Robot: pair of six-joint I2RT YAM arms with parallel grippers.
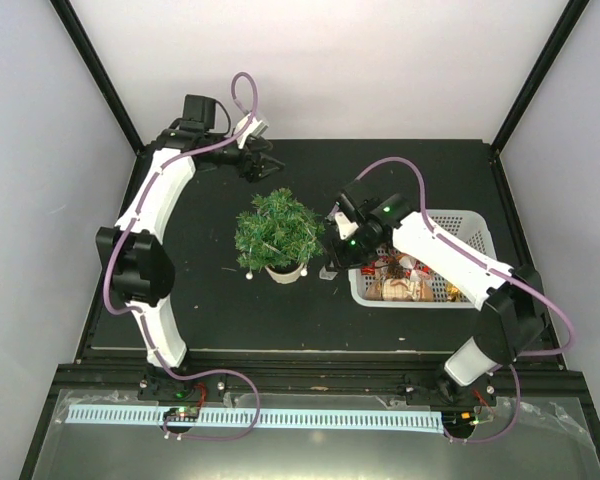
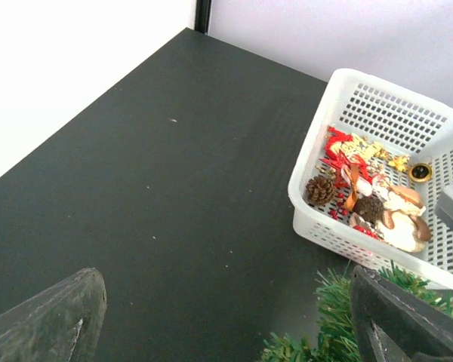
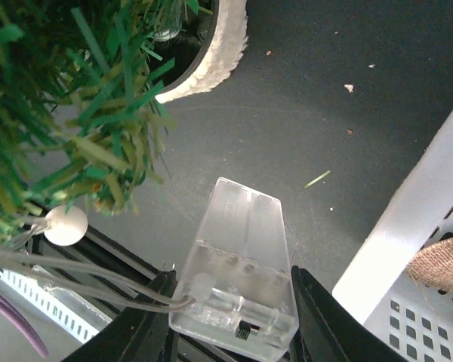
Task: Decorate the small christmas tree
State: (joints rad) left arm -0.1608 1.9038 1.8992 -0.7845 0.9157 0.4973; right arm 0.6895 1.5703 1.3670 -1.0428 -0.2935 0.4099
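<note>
The small christmas tree (image 1: 277,229), bushy green on a whitish round base (image 1: 285,271), stands mid-table. A string of white bulbs hangs on it, with two bulbs (image 3: 66,225) below the branches. My right gripper (image 1: 334,250) is just right of the tree, shut on the clear plastic battery box (image 3: 241,256) of the light string, with thin wires running from the box toward the tree (image 3: 53,90). The box is upright well above the table (image 1: 329,268). My left gripper (image 1: 265,165) is open and empty behind the tree, and the tree's tips (image 2: 325,335) show by its right finger.
A white plastic basket (image 1: 475,225) at the right holds pine cones, red berries, gold pieces and burlap ornaments. It also shows in the left wrist view (image 2: 317,151) and the right wrist view (image 3: 415,234). The black table ends at white walls at the back and sides.
</note>
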